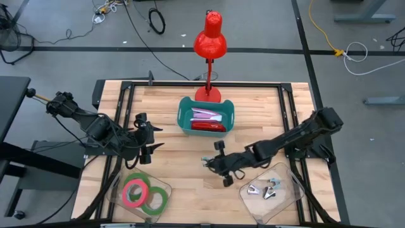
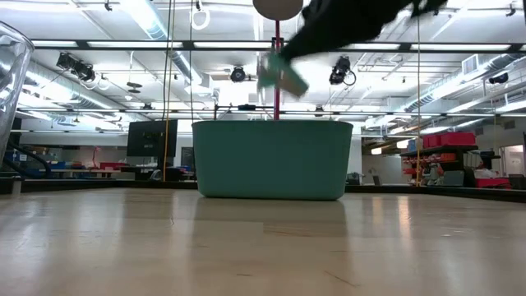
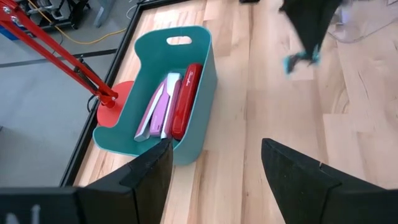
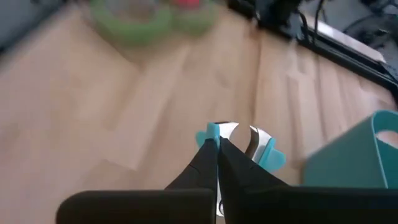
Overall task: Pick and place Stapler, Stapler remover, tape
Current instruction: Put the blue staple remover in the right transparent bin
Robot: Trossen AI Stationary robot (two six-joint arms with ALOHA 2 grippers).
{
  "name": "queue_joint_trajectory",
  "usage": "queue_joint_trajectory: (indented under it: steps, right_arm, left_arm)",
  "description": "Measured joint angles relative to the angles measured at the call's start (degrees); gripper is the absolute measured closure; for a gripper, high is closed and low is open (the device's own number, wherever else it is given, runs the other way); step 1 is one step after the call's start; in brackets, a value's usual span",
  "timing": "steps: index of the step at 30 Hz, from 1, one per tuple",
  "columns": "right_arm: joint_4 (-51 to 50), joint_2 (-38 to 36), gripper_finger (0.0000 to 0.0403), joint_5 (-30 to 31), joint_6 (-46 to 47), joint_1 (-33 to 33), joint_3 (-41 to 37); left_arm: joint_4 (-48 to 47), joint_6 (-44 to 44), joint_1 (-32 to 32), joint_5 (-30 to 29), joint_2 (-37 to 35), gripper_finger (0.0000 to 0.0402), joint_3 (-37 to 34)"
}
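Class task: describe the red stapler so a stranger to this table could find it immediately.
Start at the red desk lamp at the table's far edge. At its base sits a teal bin. The red stapler lies inside, beside a purple-and-white one; it is solid red.

red stapler [image 1: 208, 126] in bin; tape rolls [image 1: 143, 194] in tray.

You only get a smear of the tape rolls [image 4: 149, 18] in the right wrist view. In the low view the lamp [image 2: 278, 8] is cut off at the top, and the teal bin [image 2: 275, 160] hides its contents.
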Motion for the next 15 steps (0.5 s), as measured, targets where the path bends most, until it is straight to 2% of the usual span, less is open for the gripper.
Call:
queue_joint_trajectory:
  steps: [4, 7, 11, 15]
  right_arm:
    - [-1.33, -5.25, 0.0402, -4.63, 4.88, 0.69, 0.00]
    - [-3.81, -9.41, 0.0402, -8.66, 7.89, 0.91, 0.00]
    - [-8.68, -14.82, 0.0402, -12.88, 9.84, 1.36, 0.00]
    - [-15.20, -19.48, 0.0402, -13.21, 10.05, 2.93, 0.00]
  left_arm:
    - [-0.01, -0.11, -0.01, 2.80, 0.02, 0.0157, 0.00]
    - [0.05, -0.12, -0.01, 5.48, 0.01, 0.0174, 0.00]
    - [0.12, -0.47, -0.01, 6.67, -0.01, 0.0217, 0.00]
    - [0.29, -3.62, 0.27, 9.89, -0.29, 0.0277, 0.00]
